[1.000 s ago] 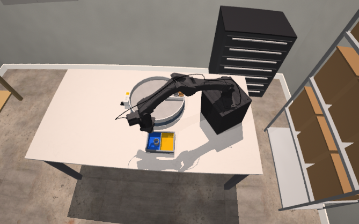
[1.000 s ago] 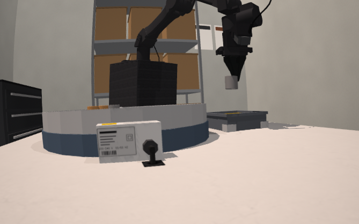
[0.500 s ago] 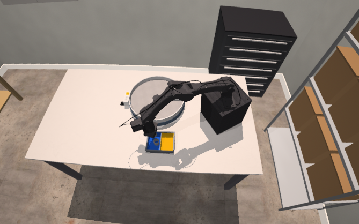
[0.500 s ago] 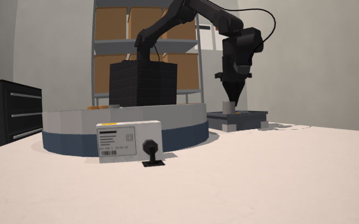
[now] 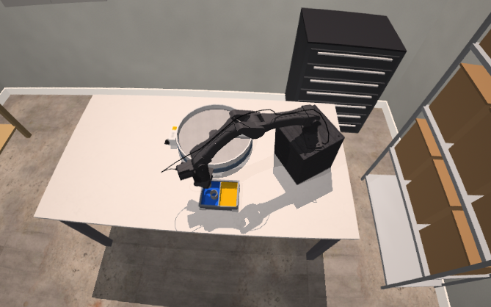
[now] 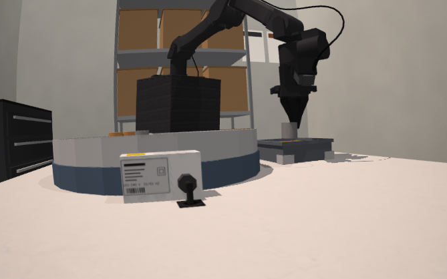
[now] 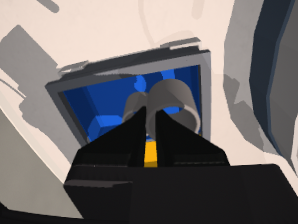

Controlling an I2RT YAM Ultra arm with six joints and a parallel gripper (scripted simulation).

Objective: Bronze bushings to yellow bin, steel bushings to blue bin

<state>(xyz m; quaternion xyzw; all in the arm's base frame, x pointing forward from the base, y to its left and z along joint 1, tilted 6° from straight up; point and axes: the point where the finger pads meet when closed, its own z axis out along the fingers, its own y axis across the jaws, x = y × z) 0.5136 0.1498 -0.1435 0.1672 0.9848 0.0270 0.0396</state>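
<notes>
Wrist view showed the gripper (image 7: 150,117) pinching a steel bushing (image 7: 174,104) by its wall, one finger seemingly inside the bore and one outside, the grey ring hanging just over the blue bin (image 7: 93,106). A second grey bushing (image 7: 135,104) appeared to lie in that bin already, close beside the held one. From the exterior view the gripper (image 6: 294,121) pointed straight down and the bushing (image 6: 288,129) sat low, about level with the rim of the tray (image 6: 317,142) that held both bins.

The main risk, as a judgement, lay in the release. The held ring looked close to the one below, so it could land on it, tip and roll. The yellow bin (image 5: 228,193) touched the blue bin along a shared divider, and a bounce toward that side could put steel among bronze. The grip on a thin wall also looked slight; any jolt might let the ring slip or swing before the fingers parted. A finger left inside the bore could drag the bushing up again on retreat.

Farther out, the turntable (image 6: 79,152) carried more bushings, bronze ones (image 6: 121,133) and a grey one beside them, not yet sorted.
</notes>
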